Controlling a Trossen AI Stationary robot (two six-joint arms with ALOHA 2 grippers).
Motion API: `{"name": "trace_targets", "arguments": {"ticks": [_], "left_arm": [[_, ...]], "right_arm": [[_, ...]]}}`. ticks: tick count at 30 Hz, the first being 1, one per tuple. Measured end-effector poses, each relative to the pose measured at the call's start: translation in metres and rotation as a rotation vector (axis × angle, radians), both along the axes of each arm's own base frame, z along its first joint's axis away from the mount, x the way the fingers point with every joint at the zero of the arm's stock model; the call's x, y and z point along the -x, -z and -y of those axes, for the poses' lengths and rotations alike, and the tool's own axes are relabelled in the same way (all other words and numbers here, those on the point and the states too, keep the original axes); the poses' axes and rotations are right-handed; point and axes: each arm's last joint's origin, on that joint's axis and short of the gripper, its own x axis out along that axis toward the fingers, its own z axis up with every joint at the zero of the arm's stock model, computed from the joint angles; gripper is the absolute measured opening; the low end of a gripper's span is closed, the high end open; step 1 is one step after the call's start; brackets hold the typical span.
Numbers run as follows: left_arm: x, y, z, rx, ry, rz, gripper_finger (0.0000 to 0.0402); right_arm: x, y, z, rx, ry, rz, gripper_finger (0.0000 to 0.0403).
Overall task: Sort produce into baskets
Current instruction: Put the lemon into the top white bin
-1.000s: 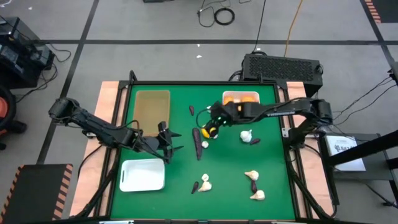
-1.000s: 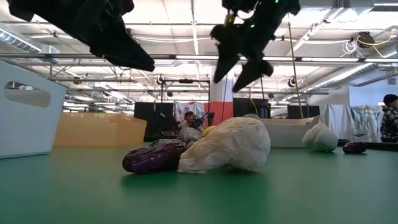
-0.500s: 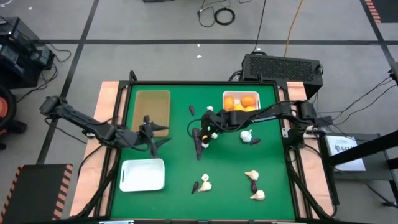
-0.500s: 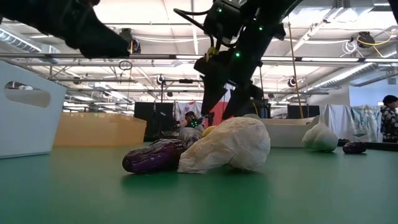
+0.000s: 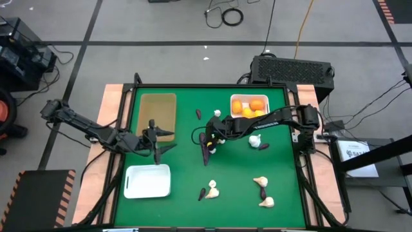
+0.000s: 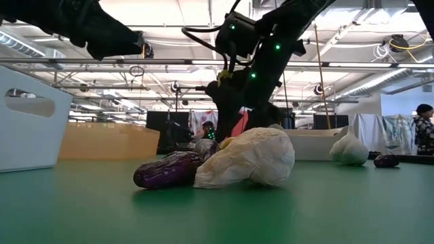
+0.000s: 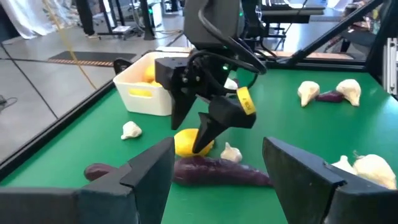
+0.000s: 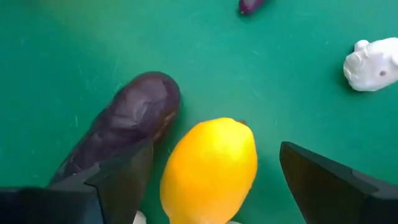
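A smooth yellow lemon [image 8: 208,168] lies mid-table beside our long purple eggplant [image 8: 121,121]. Our right gripper [image 5: 210,138] has dropped closer, fingers spread wide astride it. Our left gripper [image 5: 156,143], also open, waits by the tan tray [image 5: 158,107].

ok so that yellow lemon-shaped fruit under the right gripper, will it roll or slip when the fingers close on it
Probably it could roll: the smooth, rounded yellow lemon-shaped fruit lies loose on the flat green table. The long dark purple eggplant alongside may block it one way. The open right gripper straddles it, so a centred squeeze likely holds.
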Motion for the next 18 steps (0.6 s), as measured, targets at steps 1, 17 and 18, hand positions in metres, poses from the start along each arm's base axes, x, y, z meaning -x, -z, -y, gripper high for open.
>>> {"name": "trace_targets", "arguments": {"ticks": [1, 17, 18], "left_arm": [[0.0, 0.0002, 0.0001, 0.0, 0.002, -0.002, 0.0251], [0.0001, 0.0004, 0.0006, 0.002, 0.012, -0.005, 0.0251], [0.0001, 0.0004, 0.0006, 0.002, 0.012, -0.005, 0.0251]], "right_arm": [[-0.0002, 0.0, -0.0001, -0.001, 0.002, 0.002, 0.034], [0.0009, 0.0011, -0.0089, -0.013, 0.011, -0.006, 0.0228], [0.0008, 0.001, -0.0089, -0.012, 0.012, -0.006, 0.022]]}}
